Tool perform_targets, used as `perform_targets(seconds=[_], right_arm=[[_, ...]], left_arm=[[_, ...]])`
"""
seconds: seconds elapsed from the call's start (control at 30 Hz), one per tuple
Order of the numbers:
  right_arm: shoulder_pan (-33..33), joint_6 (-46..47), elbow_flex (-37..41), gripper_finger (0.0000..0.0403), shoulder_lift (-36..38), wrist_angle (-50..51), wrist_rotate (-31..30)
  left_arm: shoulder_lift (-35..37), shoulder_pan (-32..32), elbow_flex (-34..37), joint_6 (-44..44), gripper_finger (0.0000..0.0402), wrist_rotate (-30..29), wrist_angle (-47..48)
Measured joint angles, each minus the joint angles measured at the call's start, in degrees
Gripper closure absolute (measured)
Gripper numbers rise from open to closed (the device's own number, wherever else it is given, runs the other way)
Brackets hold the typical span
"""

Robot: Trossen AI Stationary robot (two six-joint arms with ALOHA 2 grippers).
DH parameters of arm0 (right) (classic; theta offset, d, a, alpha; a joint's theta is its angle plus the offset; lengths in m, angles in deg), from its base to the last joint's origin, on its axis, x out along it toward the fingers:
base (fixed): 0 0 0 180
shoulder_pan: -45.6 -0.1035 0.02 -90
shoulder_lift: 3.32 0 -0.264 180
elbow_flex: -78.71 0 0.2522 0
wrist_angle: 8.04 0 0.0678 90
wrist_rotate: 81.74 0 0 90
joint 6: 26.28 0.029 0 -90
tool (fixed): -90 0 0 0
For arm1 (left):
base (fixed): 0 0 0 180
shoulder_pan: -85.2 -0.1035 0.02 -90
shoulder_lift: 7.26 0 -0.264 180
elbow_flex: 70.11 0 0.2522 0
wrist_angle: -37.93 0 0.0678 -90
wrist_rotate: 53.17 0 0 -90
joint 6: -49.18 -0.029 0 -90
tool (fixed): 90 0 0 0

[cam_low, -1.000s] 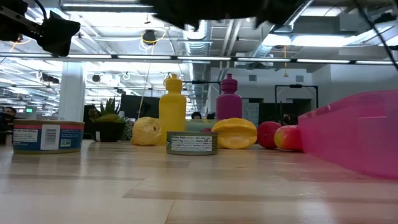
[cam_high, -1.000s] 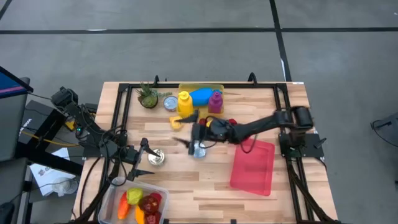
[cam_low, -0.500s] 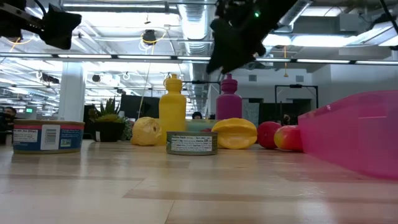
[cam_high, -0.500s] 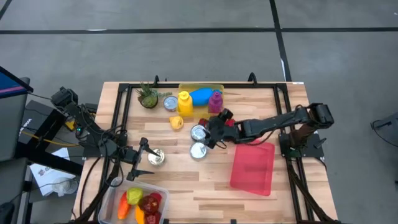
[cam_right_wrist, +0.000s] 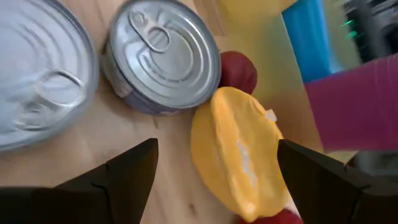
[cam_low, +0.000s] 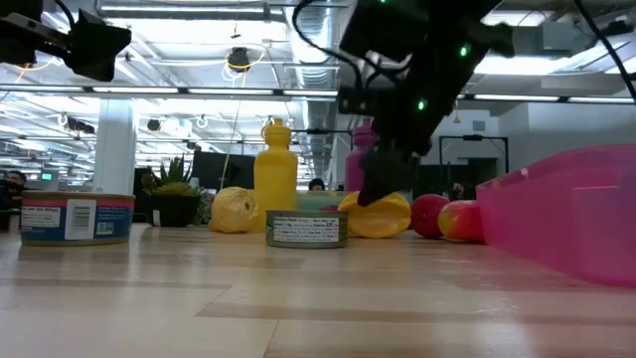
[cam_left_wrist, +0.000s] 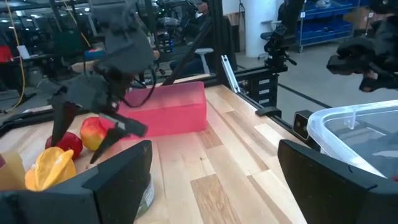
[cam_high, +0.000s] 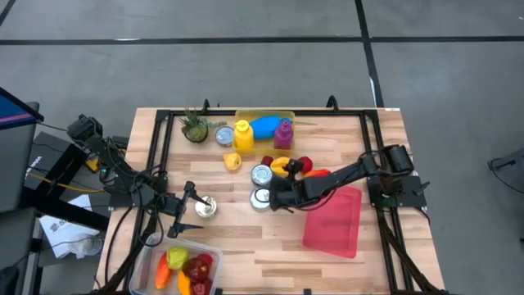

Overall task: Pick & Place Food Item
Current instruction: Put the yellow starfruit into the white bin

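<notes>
A yellow fruit [cam_high: 281, 166] [cam_right_wrist: 239, 155] [cam_low: 383, 217] lies on the table between two tin cans [cam_high: 261, 174] [cam_high: 260, 198] and red apples [cam_high: 304, 164]. My right gripper [cam_high: 276, 190] [cam_right_wrist: 216, 149] [cam_low: 378, 189] hangs open low over the table, just on the near side of the fruit and beside the cans, touching nothing. My left gripper [cam_high: 187, 210] [cam_left_wrist: 214, 155] waits open at the table's left, next to a third can [cam_high: 205, 208]. A pink bin [cam_high: 333, 217] [cam_low: 566, 214] lies to the right.
A clear tub of vegetables [cam_high: 182, 267] stands at the near left edge. At the far edge are a yellow bottle [cam_high: 242, 135], a purple bottle [cam_high: 283, 133], a blue item in a yellow tray [cam_high: 264, 124], a plant [cam_high: 195, 127] and a lemon [cam_high: 232, 161].
My right gripper has swung from above the two cans toward the table's right and dropped. In the low view it has come down from the top of the picture to the height of the yellow fruit.
</notes>
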Motion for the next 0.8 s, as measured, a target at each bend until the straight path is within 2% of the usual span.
perform_targets(seconds=[0.1, 0.2, 0.4, 0.57, 0.73, 0.8], right_arm=[[-0.55, -3.13, -1.06, 0.0088, -2.46, 1.29, -3.66], [-0.46, -5.20, -3.08, 0.0100, -4.67, 2.74, -3.99], [0.56, -5.68, -7.85, 0.0155, -10.40, 12.05, -4.11], [0.76, -4.54, -12.88, 0.0240, -15.20, 20.38, -5.80], [0.28, -1.73, -18.88, 0.0364, -19.30, 29.54, -8.51], [0.04, -0.46, -21.33, 0.0389, -20.50, 32.57, -7.89]], left_arm=[[0.00, 0.00, 0.00, 0.97, 0.0060, 0.04, 0.15], [0.00, 0.00, 0.00, 1.25, 0.0060, 0.04, 0.26], [-0.02, 0.00, 0.00, 1.54, 0.0060, 0.06, 0.24], [-0.01, 0.00, 0.00, 1.56, 0.0060, 0.06, 0.19], [-0.02, 0.00, 0.00, 1.56, 0.0060, 0.05, 0.24], [-0.01, 0.00, 0.00, 1.56, 0.0060, 0.06, 0.22]])
